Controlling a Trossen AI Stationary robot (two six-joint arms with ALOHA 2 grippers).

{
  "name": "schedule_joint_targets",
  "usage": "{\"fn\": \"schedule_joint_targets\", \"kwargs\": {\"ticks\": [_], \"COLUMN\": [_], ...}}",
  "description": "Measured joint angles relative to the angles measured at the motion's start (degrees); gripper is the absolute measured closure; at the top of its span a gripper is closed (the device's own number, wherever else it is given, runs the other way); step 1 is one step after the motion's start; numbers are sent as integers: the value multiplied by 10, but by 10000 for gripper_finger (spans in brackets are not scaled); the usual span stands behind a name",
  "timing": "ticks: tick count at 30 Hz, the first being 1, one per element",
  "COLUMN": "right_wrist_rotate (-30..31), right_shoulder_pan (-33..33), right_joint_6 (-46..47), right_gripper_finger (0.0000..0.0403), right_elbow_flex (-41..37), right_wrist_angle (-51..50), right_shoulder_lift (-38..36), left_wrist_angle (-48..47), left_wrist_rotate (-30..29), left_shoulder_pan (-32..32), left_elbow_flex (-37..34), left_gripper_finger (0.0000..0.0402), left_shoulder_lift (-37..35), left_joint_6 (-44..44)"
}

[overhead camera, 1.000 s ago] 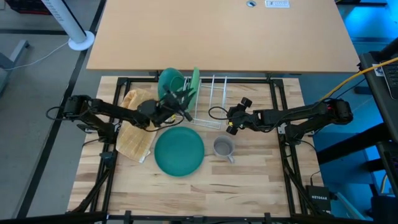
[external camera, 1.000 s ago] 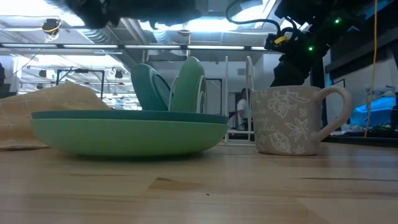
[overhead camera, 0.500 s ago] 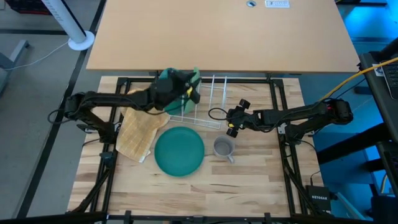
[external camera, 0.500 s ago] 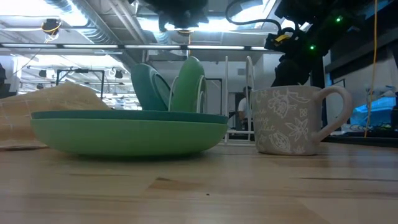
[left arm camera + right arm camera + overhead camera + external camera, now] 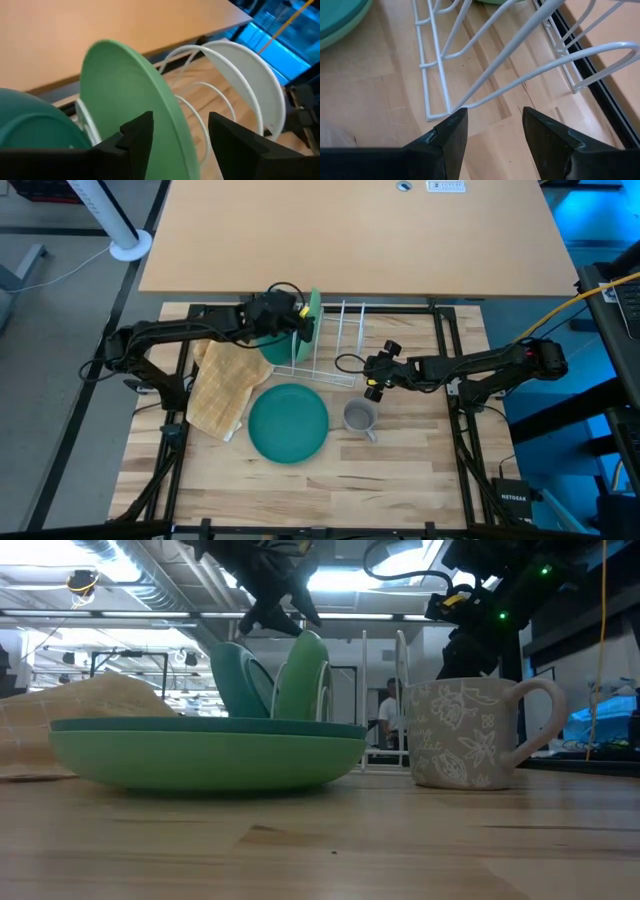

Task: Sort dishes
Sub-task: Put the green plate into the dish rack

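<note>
A light green plate [image 5: 314,313] [image 5: 125,85] stands on edge in the white wire rack [image 5: 338,345], and a teal plate [image 5: 235,680] leans in the rack beside it. My left gripper [image 5: 303,323] [image 5: 180,122] hovers open just above the green plate's top rim, a finger on either side and not touching it. A teal plate [image 5: 288,422] lies flat on a lighter green one [image 5: 200,762] on the table. The grey mug [image 5: 359,417] stands upright to their right. My right gripper [image 5: 372,383] [image 5: 493,114] waits open over the rack's near right corner.
A tan waffle cloth [image 5: 222,385] lies crumpled left of the rack and the flat plates. The rack's right-hand wire loops [image 5: 240,75] hold nothing. Bare wood lies along the table's near edge [image 5: 300,490]. A tan board [image 5: 350,240] lies beyond the far edge.
My left gripper has swung from the rack's near side by the cloth toward the table's far edge and a little down, rolling as it went, and now hangs over the standing plates. The plates, mug and right arm have kept still.
</note>
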Motion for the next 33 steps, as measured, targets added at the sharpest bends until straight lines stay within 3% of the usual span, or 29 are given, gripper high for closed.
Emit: {"fn": "schedule_joint_targets", "kwargs": {"ticks": [8, 18, 28, 33], "right_wrist_rotate": [0, 0, 0, 0], "right_shoulder_pan": [0, 0, 0, 0], "right_joint_6": [9, 9, 9, 9], "right_gripper_finger": [207, 207, 207, 207], "right_elbow_flex": [0, 0, 0, 0], "right_wrist_angle": [0, 0, 0, 0], "right_shoulder_lift": [0, 0, 0, 0], "left_wrist_angle": [-2, 0, -5, -25], "left_wrist_rotate": [13, 21, 32, 27], "left_shoulder_pan": [12, 14, 14, 18], "left_elbow_flex": [0, 0, -1, -1], "left_gripper_finger": [250, 392, 399, 398], "left_shoulder_lift": [0, 0, -6, -26], "left_joint_6": [-41, -65, -145, -136]}}
